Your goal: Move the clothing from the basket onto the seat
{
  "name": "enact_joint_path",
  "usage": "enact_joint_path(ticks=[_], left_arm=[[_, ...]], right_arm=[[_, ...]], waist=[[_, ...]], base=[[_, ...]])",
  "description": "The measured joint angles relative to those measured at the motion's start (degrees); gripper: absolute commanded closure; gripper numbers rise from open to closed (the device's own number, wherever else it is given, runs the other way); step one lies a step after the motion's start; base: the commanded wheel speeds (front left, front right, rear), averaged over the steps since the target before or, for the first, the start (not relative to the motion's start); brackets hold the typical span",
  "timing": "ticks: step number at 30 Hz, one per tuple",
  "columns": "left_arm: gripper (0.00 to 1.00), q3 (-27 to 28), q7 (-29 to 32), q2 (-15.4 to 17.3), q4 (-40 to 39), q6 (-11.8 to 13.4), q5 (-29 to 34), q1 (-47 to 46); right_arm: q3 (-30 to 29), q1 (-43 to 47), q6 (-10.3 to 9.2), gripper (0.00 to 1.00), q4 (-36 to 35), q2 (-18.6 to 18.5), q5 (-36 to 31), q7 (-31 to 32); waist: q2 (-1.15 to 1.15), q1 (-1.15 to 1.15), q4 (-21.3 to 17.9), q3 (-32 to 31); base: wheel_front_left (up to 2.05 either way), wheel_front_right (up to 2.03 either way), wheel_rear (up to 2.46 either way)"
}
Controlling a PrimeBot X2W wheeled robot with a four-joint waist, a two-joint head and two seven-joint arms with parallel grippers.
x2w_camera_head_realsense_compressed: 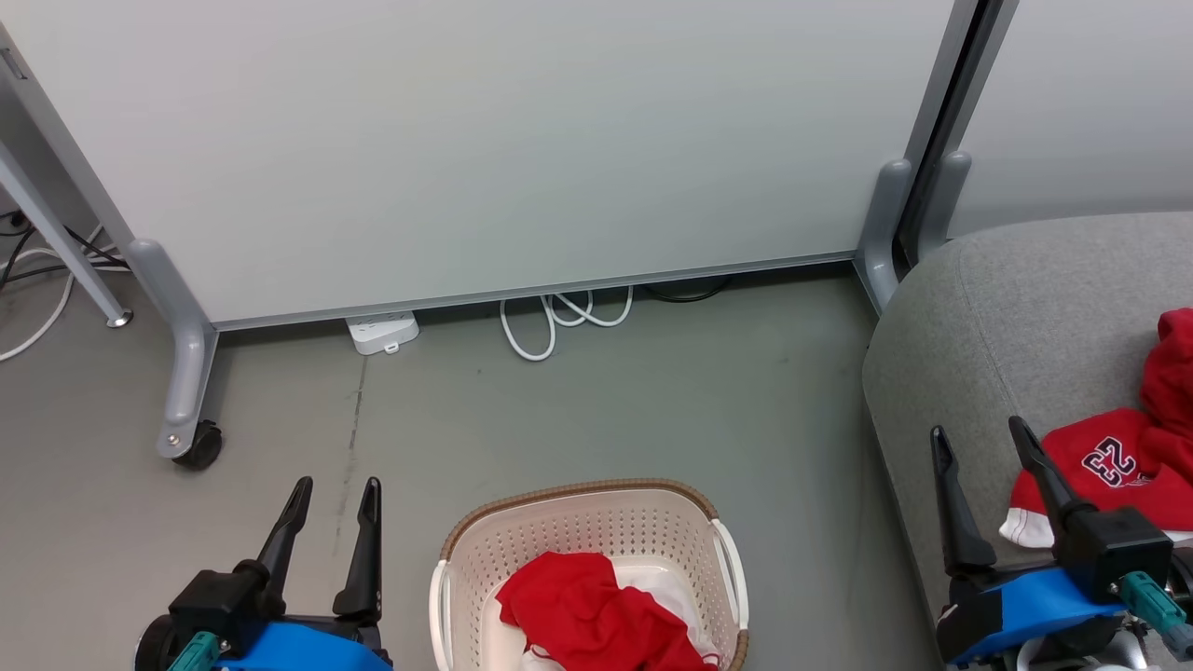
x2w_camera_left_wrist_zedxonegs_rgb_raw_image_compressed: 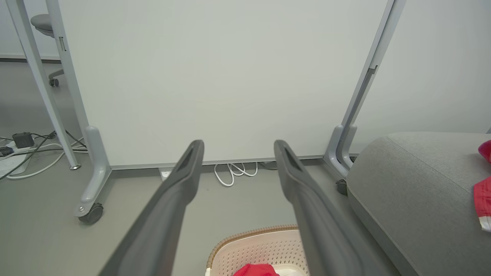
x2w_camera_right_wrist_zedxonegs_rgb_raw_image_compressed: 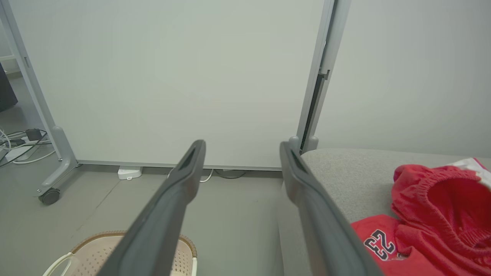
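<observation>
Saw the cream-white laundry basket [x2w_camera_head_realsense_compressed: 578, 489] down on the grey floor [x2w_camera_head_realsense_compressed: 652, 401], at the bottom middle of the head view. Found a red garment [x2w_camera_head_realsense_compressed: 587, 615] crumpled inside it, lying on some white cloth [x2w_camera_head_realsense_compressed: 666, 582]. Spotted the big grey sofa [x2w_camera_head_realsense_compressed: 1007, 308] to the right of the basket, near it but apart.

Found more red clothes up on the sofa seat: a red top [x2w_camera_head_realsense_compressed: 1109, 457] with a dark number 23 and white trim, and a bunched red piece [x2w_camera_head_realsense_compressed: 1176, 373] just behind it, touching it.

Saw the left hand [x2w_camera_head_realsense_compressed: 337, 486] low on the left, beside the basket and over the floor, with its two dark fingers spread wide. Held nothing. In the left wrist view, pointed past the basket rim [x2w_camera_left_wrist_zedxonegs_rgb_raw_image_compressed: 253, 232] toward a big white board [x2w_camera_left_wrist_zedxonegs_rgb_raw_image_compressed: 230, 76].

Saw the right hand [x2w_camera_head_realsense_compressed: 977, 431] low on the right, over the front of the sofa, also spread wide. Held nothing. Crossed the edge of the red top with one finger in the head view; could not tell if it touched.

Noticed a small wheel [x2w_camera_head_realsense_compressed: 198, 445] under the board's leg, plus a white power strip [x2w_camera_head_realsense_compressed: 382, 333] and a looped white cable [x2w_camera_head_realsense_compressed: 533, 357] on the floor below the board.
</observation>
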Motion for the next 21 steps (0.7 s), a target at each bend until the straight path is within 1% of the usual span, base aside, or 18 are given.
enact_joint_path(ticks=[12,17,21], left_arm=[[0.00,1.07,0.00,-0.79,0.10,-0.51,0.74,0.30],[0.00,1.27,0.00,-0.89,-0.23,-0.53,0.92,0.27],[0.00,0.86,0.00,-1.09,-0.55,-0.57,1.01,-0.97]], right_arm=[[-0.24,0.55,0.00,0.00,-0.33,0.33,0.38,0.33],[0.32,-0.15,0.00,0.00,-0.91,0.41,0.63,0.32],[1.13,-2.41,0.00,0.00,-1.75,0.44,1.07,0.01]], waist=[[0.00,0.00,0.05,-0.24],[0.00,0.00,-0.39,1.46],[0.00,0.00,-0.96,4.23]], base=[[0.00,0.00,0.00],[0.00,0.00,0.00],[0.00,0.00,0.00]])
